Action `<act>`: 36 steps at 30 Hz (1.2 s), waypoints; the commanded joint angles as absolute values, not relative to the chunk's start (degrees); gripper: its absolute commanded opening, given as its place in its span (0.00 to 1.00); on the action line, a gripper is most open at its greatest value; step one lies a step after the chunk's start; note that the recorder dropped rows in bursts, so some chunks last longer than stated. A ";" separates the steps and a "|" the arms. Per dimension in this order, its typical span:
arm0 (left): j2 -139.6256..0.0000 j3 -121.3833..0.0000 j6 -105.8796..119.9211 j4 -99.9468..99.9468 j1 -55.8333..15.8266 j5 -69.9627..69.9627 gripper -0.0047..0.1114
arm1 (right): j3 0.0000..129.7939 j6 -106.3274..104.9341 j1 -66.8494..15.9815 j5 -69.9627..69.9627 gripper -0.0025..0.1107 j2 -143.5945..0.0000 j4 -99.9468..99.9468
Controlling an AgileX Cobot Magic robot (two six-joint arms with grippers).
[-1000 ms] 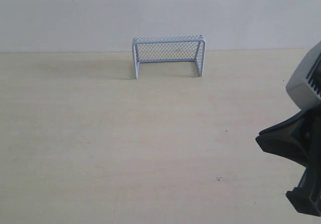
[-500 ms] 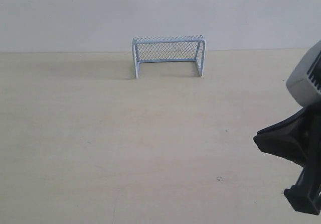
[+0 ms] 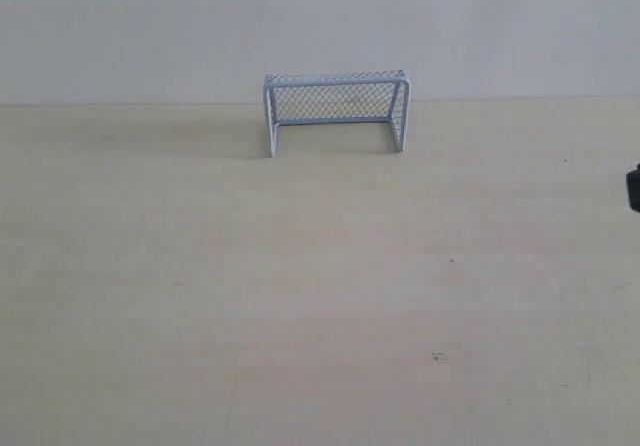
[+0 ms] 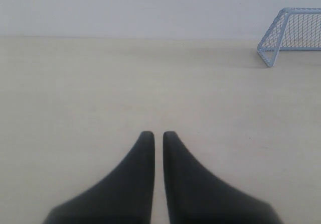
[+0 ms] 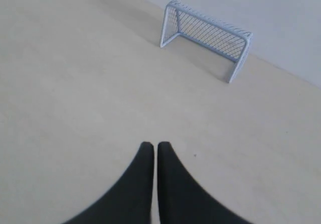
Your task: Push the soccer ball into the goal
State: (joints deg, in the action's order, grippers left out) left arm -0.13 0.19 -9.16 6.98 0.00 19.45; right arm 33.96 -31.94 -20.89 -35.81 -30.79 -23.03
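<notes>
Your right arm has pulled almost out of the exterior view since a moment ago, leaving only a dark sliver point(image 3: 635, 188) at the right edge where its black bulk used to stand. Your right pincer point(image 5: 155, 146) is clenched on nothing, its two black fingers point(image 5: 131, 189) pressed nearly tip to tip above the bare counter point(image 5: 75, 93). Your left pincer point(image 4: 157, 135) is also closed and empty, with just a thin slit between its fingers point(image 4: 125, 184).

Ahead of the right pincer and well apart from it, the goal point(image 5: 208, 30) stands upright on the counter, its open mouth turned toward you. From the left wrist you catch only one end of the goal point(image 4: 291, 30), off to the side and far from the fingertips. In the exterior view the goal point(image 3: 336, 82) sits at the far edge of the pale counter point(image 3: 300, 286), close to the white wall point(image 3: 300, 26). Where the soccer ball lies, you cannot tell from these views.
</notes>
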 commanded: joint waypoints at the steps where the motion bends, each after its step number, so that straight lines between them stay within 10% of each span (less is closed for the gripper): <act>1: 0.00 0.00 -9.47 6.92 0.11 19.54 0.09 | 33.81 -29.03 -18.77 -35.56 0.02 -26.73 -23.32; 36: 0.00 0.00 -9.47 6.92 0.11 19.53 0.09 | 19.18 -25.41 -6.30 -22.18 0.02 0.00 -23.51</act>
